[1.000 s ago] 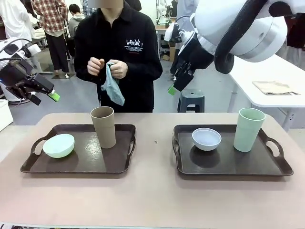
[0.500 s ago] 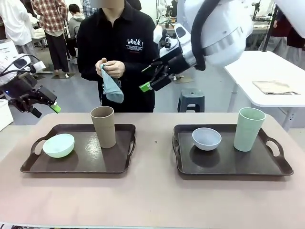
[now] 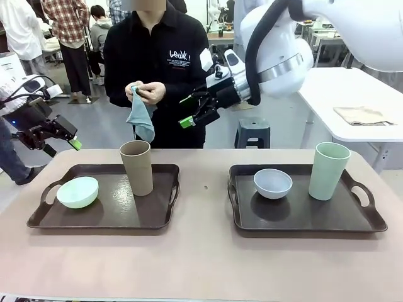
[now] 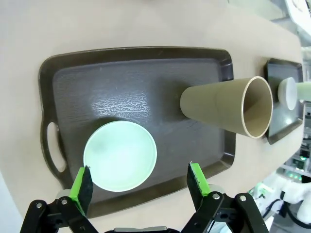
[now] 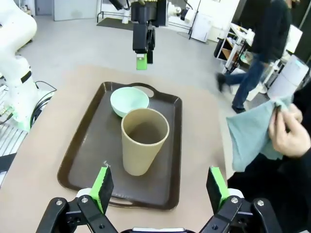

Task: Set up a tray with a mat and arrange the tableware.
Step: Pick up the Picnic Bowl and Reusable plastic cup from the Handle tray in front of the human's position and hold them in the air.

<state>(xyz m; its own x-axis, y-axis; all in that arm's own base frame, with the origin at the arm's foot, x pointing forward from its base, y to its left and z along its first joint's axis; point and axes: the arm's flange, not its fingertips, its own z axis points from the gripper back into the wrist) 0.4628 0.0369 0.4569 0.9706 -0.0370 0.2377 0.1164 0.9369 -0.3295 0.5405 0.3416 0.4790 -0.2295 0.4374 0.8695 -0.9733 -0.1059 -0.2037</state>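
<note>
A tall tan-brown cup (image 3: 136, 167) and a small light green bowl (image 3: 77, 192) sit on the left tray (image 3: 107, 217). On the right tray (image 3: 302, 217) stand a whitish-blue bowl (image 3: 272, 183) and a tall pale green cup (image 3: 329, 170). The person across the table holds a blue-grey cloth mat (image 3: 141, 119) in both hands. My left gripper (image 3: 62, 145) hovers open off the left tray's far left; from its wrist the bowl (image 4: 120, 155) lies below it. My right gripper (image 3: 189, 110) hangs open in the air near the mat, looking down on the tan cup (image 5: 143, 141).
A round-edged tan table (image 3: 201, 264) carries both trays, with bare room between them and along the front. A white side table (image 3: 359, 107) with a folded cloth stands at the back right. Other people stand behind at the left.
My right arm has swung left across the middle, to beside the person's hands. The left gripper has sunk a little. The person has shifted the mat in their hands.
</note>
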